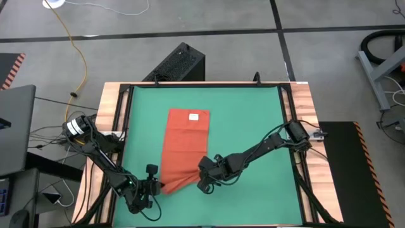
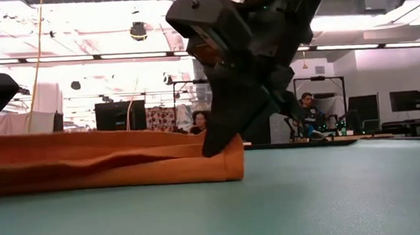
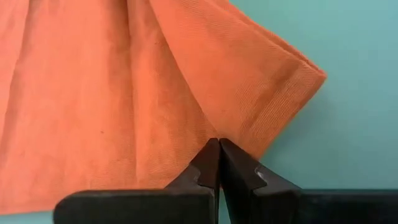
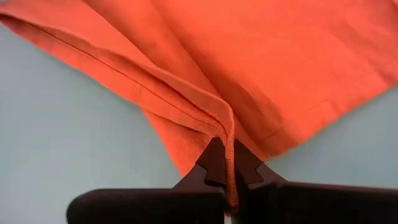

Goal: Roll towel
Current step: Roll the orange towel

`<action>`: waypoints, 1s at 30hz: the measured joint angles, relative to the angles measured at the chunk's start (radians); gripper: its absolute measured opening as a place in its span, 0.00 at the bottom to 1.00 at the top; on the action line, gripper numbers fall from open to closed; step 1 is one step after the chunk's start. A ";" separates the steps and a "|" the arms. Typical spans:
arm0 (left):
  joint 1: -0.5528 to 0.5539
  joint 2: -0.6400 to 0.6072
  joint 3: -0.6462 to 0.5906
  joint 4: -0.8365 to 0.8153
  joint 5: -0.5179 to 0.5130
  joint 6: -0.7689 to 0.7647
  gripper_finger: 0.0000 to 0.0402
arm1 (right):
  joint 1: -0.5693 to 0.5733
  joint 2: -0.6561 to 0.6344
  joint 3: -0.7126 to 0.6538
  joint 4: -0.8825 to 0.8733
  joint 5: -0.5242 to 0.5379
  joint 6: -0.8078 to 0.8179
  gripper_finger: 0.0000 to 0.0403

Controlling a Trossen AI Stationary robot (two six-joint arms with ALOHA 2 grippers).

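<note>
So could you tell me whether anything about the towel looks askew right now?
Yes: the towel's near end is bunched and skewed toward the left gripper, the near right corner pinched by the shut right gripper; the tagged far end lies flat.

Green mat (image 1: 247,126) covering the wooden table (image 1: 109,101), framed by a black rail. Black box-like unit (image 1: 180,63) on the grey floor just beyond the table's far edge. Yellow cable (image 1: 74,47) snaking across the floor at far left, ending near a white round object at the top edge. Dark laptop-like slab (image 1: 16,126) left of the table, with loose cables beside it. Grey metal stand (image 1: 380,69) with a black hose at far right. Hazard-striped black mat (image 1: 354,164) right of the table. Beyond the table in the low view, two seated persons (image 2: 306,114) among monitors (image 2: 405,102), under bright ceiling light strips.
</note>
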 joint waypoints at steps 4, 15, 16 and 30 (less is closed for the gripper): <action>0.000 -0.001 0.034 -0.066 0.018 -0.029 0.00 | 0.000 0.000 -0.004 0.000 -0.004 0.003 0.02; -0.069 -0.046 0.159 -0.212 -0.019 -0.004 0.00 | -0.004 0.000 -0.004 -0.002 -0.020 -0.003 0.02; -0.070 -0.036 0.159 -0.201 -0.014 0.011 0.00 | -0.005 0.000 -0.004 0.000 -0.020 -0.005 0.02; -0.053 0.009 0.161 -0.209 0.001 0.038 0.00 | -0.050 0.001 -0.004 0.000 -0.110 0.005 0.02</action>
